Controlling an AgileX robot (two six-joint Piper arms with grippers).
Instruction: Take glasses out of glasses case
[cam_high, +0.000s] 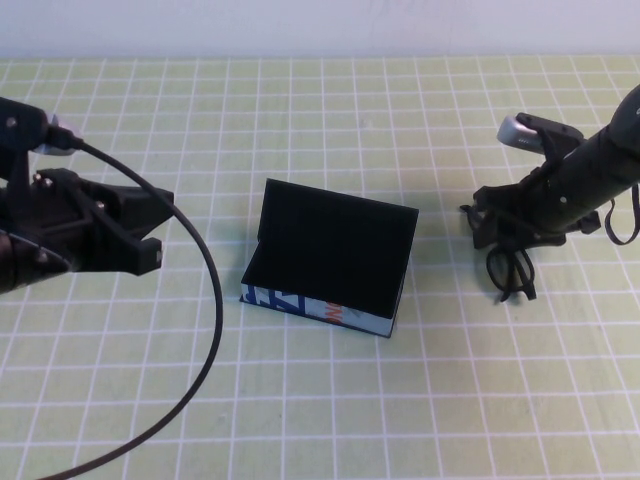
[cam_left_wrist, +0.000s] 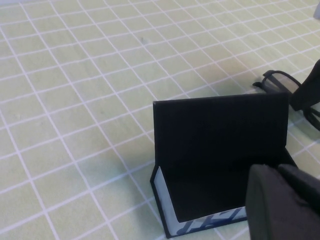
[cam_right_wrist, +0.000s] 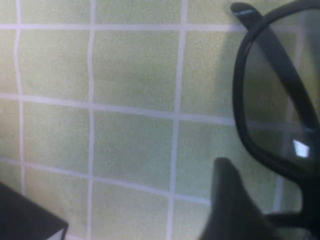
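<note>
While glasses (cam_high: 512, 268) lie on tabletop (cam_high: 320, 400) right of empty glasses case (cam_high: 330, 255), right gripper (cam_high: 497, 232) over them, finger state unclear; left gripper (cam_high: 140, 232) parked, closed. Light, scratch-prone; grasp frame bridge.

text: none legible | print: blue, white and orange pattern on front side of rectangular black glasses case (cam_high: 318, 311), letters not readable | labels, brands, numbers, signs: none can be made out
</note>
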